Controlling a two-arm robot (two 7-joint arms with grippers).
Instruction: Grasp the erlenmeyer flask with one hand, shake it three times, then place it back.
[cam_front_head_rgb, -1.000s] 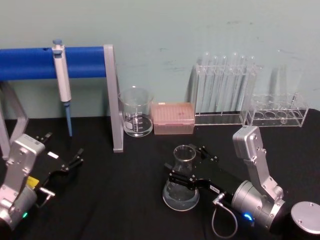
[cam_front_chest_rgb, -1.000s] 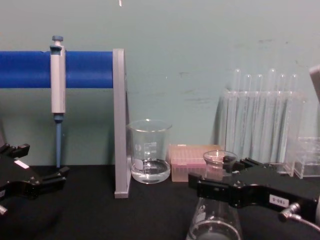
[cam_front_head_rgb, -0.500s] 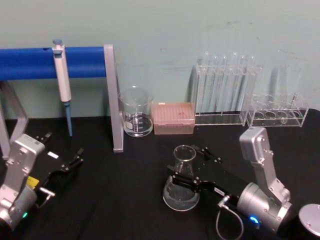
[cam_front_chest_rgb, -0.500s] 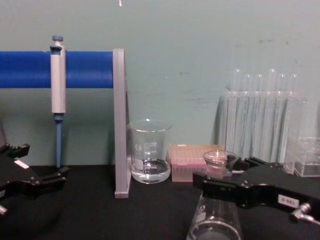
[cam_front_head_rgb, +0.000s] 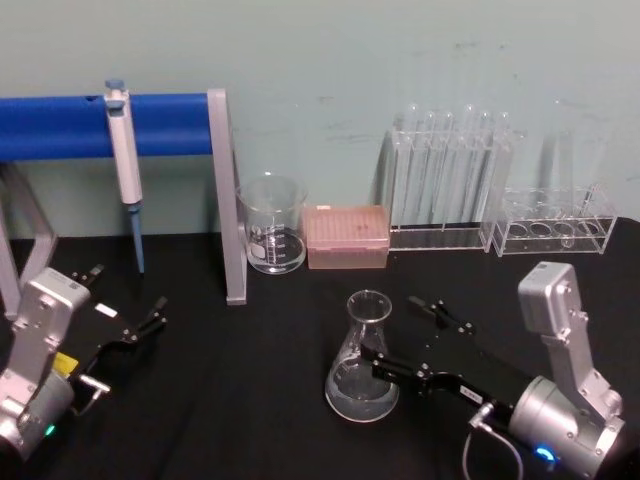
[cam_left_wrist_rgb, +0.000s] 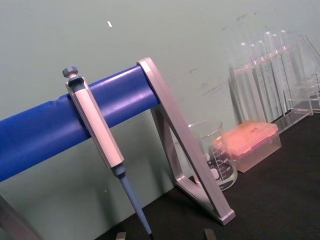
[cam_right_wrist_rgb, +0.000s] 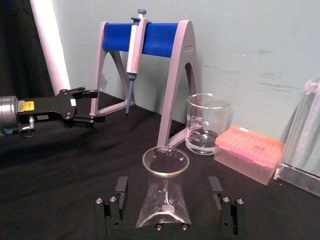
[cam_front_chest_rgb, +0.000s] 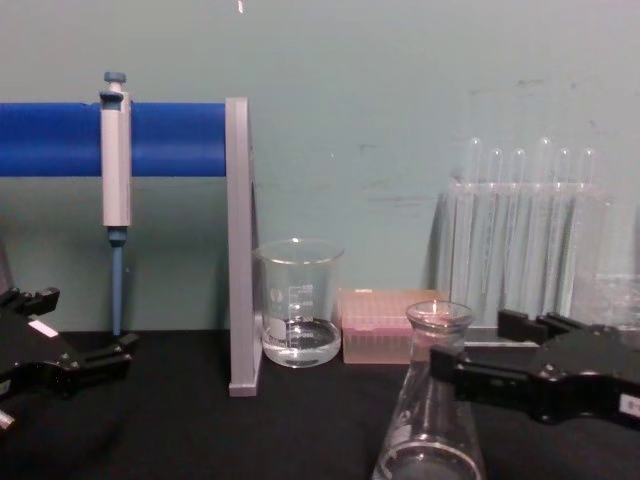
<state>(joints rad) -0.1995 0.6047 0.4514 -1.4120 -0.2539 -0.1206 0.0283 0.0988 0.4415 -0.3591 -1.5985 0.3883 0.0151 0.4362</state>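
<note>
The erlenmeyer flask (cam_front_head_rgb: 362, 362) stands upright on the black table, clear glass with a little liquid in its base. It also rises at the lower edge of the chest view as the flask (cam_front_chest_rgb: 430, 425). My right gripper (cam_front_head_rgb: 396, 332) is open just right of the flask, its fingers spread wide and apart from the glass. In the right wrist view the flask (cam_right_wrist_rgb: 165, 197) stands between the two spread fingers (cam_right_wrist_rgb: 120, 191) without touching them. The right gripper (cam_front_chest_rgb: 472, 345) reaches in from the right in the chest view. My left gripper (cam_front_head_rgb: 140, 322) is parked open at the far left.
A blue-barred stand (cam_front_head_rgb: 225, 200) holds a pipette (cam_front_head_rgb: 125, 160) at the back left. A glass beaker (cam_front_head_rgb: 272, 228), a pink tip box (cam_front_head_rgb: 346, 236) and two clear racks, one with test tubes (cam_front_head_rgb: 445, 180), line the back wall. Bare table lies in front of the flask.
My right gripper has drawn back from the flask's neck to the right. The flask stays standing in the same spot. The left arm has not moved.
</note>
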